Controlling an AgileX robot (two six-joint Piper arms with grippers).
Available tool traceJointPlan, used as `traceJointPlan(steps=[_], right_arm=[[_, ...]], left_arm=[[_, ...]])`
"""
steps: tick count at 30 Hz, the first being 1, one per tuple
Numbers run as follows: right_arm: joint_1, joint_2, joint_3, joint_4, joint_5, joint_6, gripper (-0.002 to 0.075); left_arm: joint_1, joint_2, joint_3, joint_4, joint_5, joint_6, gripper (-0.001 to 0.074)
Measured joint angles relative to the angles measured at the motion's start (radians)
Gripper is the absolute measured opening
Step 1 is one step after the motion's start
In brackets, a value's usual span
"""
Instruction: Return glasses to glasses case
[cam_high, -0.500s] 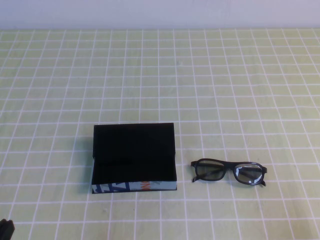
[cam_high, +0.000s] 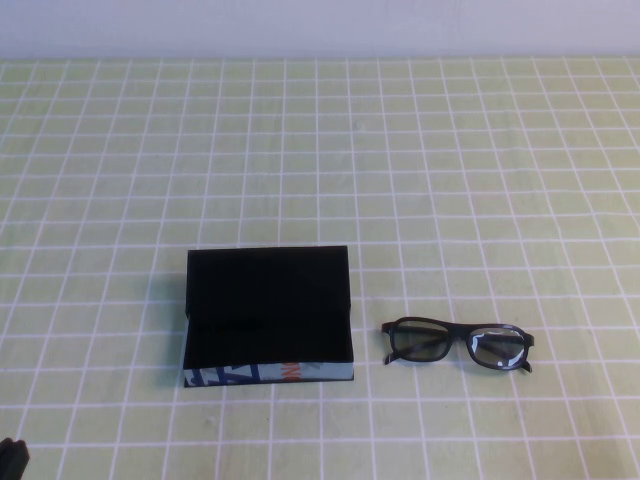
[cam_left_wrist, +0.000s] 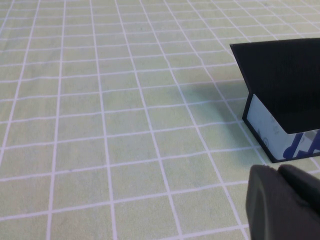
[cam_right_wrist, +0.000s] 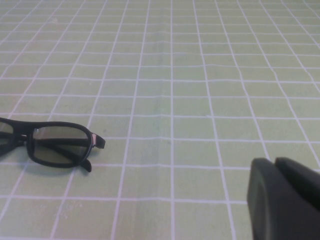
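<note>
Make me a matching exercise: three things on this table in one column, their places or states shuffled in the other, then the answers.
1. thin black plastic-framed glasses
2. flat black rectangular glasses case
3. left gripper

A. at the table's near left corner
B. flap lid raised, left of the other item
C. lying on the checked cloth, right of the other item

Pairs: 1-C, 2-B, 3-A. The right gripper shows only in its wrist view.

The left gripper (cam_left_wrist: 286, 202) sits low at the near-left corner — fingers together; the right gripper (cam_right_wrist: 285, 197) likewise, empty, by the near edge.
</note>
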Motion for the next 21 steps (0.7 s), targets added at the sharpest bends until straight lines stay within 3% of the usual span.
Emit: traceJointPlan(steps=[21], right_arm=[[0.000, 0.000, 0.000, 0.000, 0.000, 0.000, -0.0018]], left_arm=[[0.000, 0.000, 0.000, 0.015, -0.004, 0.000, -0.0003]])
